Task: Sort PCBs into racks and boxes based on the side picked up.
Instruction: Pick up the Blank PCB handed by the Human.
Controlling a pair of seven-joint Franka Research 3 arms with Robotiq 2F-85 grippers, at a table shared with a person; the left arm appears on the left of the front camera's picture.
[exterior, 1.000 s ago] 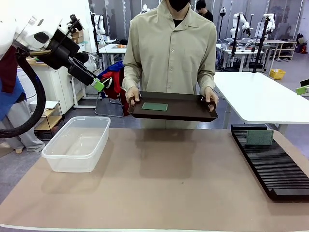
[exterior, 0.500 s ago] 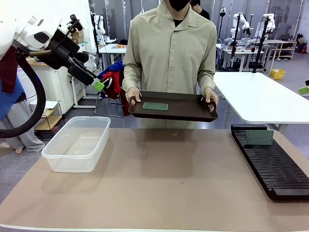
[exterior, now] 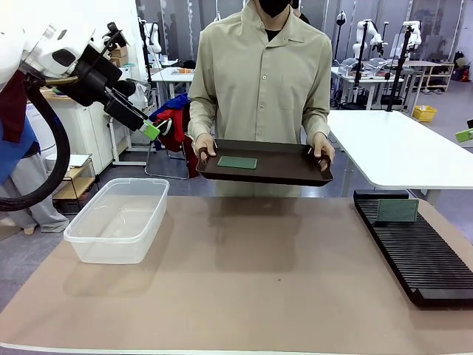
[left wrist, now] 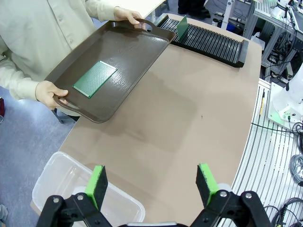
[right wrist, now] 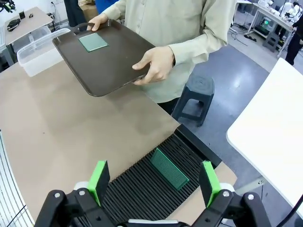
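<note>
In the front view the rack (exterior: 421,259) runs off the right edge. In the left wrist view the box (left wrist: 54,177) is cut by the bottom edge and partly hidden behind the left gripper (left wrist: 152,182). The right gripper (right wrist: 154,182) covers the rack's near end. Surface detail of the PCB (left wrist: 94,79) on the tray (left wrist: 128,52) is too small to read.

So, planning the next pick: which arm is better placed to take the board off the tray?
Left, probably. The board lies toward the tray's left end, nearer the open left gripper. The open right gripper hangs over the rack, farther from it.
</note>
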